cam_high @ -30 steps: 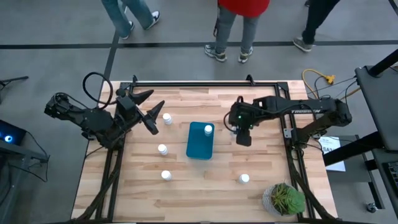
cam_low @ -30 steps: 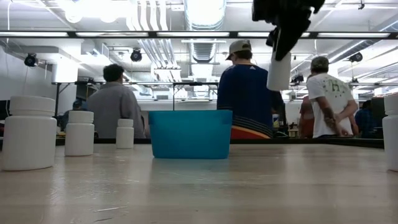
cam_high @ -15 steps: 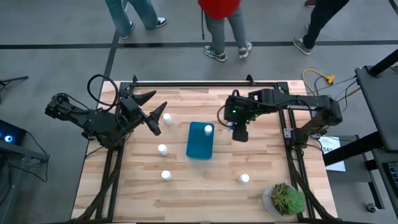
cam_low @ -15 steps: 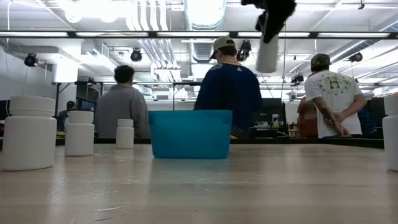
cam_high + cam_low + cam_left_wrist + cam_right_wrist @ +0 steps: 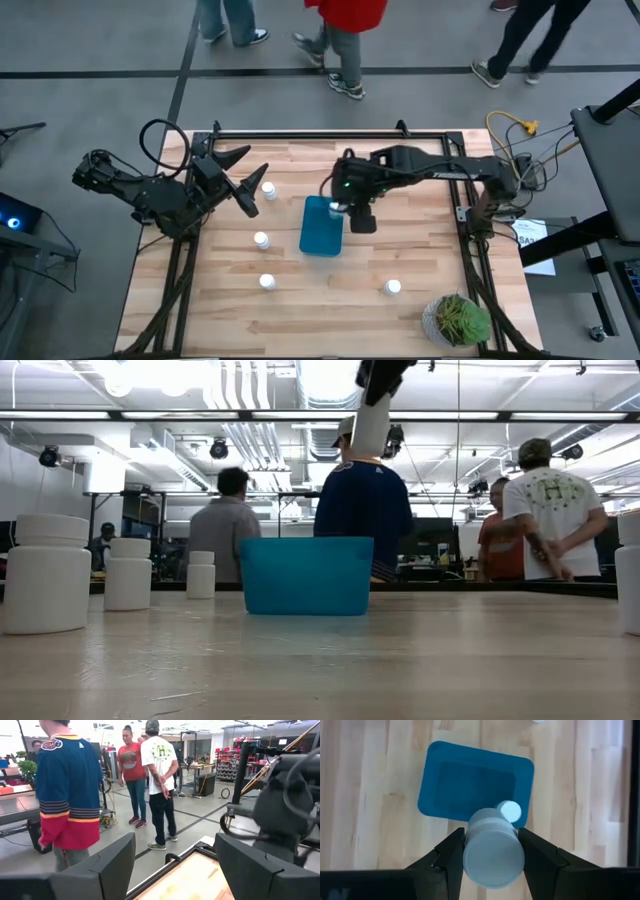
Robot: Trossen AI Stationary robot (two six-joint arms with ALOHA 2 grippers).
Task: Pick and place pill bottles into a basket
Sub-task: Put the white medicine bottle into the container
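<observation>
The teal basket (image 5: 320,232) stands at mid-table and also shows in the low view (image 5: 306,575). One white pill bottle (image 5: 335,208) lies inside it. My right gripper (image 5: 357,218) hovers over the basket's right edge, shut on another pill bottle (image 5: 493,855), which hangs high above the basket (image 5: 370,425). Three bottles (image 5: 268,188), (image 5: 261,240), (image 5: 267,282) stand on their bases left of the basket, and one (image 5: 393,288) stands near right. My left gripper (image 5: 245,182) is open and empty, raised at the table's left. My right gripper pinches the bottle's side wall (image 5: 470,851) between its two fingers (image 5: 451,856). The fingers point down from above. The bottle hangs below them, slightly tilted, lifted clear above the basket's right part.
A green potted plant (image 5: 458,320) stands at the near right corner. A black frame (image 5: 310,134) borders the table's far edge. Several people stand and walk beyond the far edge. Bare wood lies near the front edge.
My right gripper has carried the bottle toward the table's left, from right of the basket to over its right edge, and has risen. The bottle stays hanging below the fingers.
</observation>
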